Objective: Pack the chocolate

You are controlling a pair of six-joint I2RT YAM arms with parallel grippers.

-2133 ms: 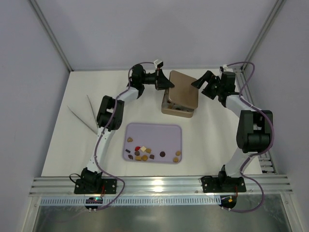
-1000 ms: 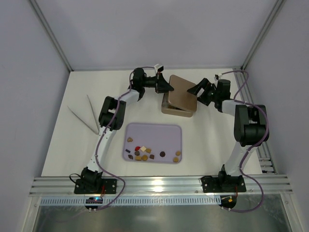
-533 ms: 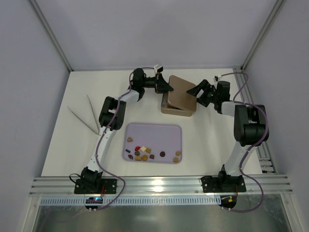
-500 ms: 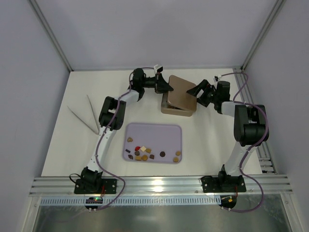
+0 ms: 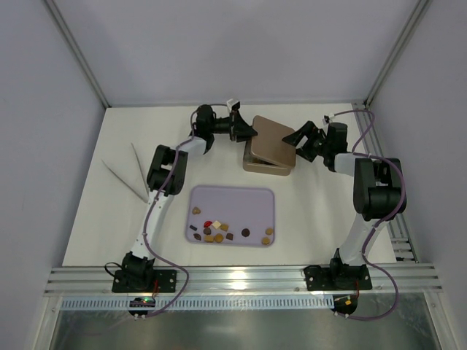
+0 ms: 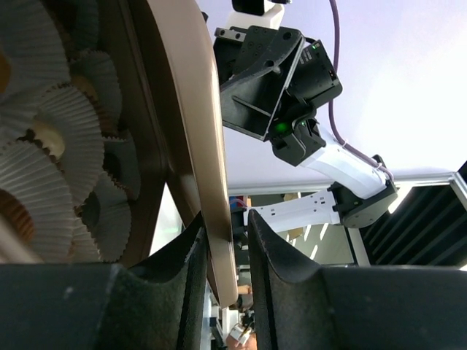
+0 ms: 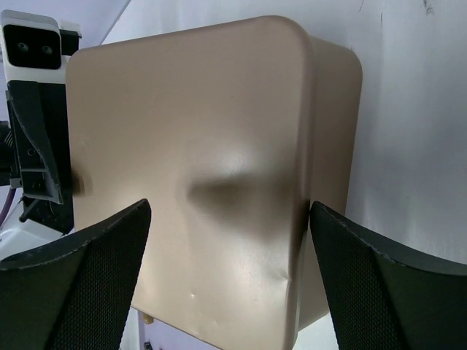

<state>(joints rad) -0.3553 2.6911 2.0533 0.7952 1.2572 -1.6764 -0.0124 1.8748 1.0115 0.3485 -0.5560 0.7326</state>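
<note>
**A:** What carries everything?

**B:** The white table [image 5: 321, 211]. On it, nearest to the arm bases, lies the lavender tray [image 5: 233, 203], flat and wide.

**A:** And behind the tray?

**B:** A gold-brown box [image 5: 268, 168]. On top of it rests the brown lid [image 5: 274, 138], askew and tilted, so the box is not closed.

**A:** How is the left claw?

**B:** The left claw [image 5: 249, 131] is at the lid's left edge. In its own camera the gap between its fingers [image 6: 284, 284] is narrow. The thin edge of the lid stands in this gap, with a slit of light on one side (so, as far as I see, it is not pinching the lid).

**A:** And the right claw?

**B:** The right claw [image 5: 299, 135] is spread wide at the lid's right corner, with one finger on each side of the lid's end. Whether it touches the lid, I cannot tell.

**A:** Smaller things?

**B:** Two thin pale sticks [image 5: 125, 175] lie in a V at the left, well apart from the tray. Inside the box sit white pleated paper cups [image 6: 44, 157], some with something tan or cream in the middle.

**A:** Where is the chocolate?

**B:** The chocolate [image 5: 219, 237] lies loose in the near part of the tray: dark, tan and cream pieces, and one red.
</note>
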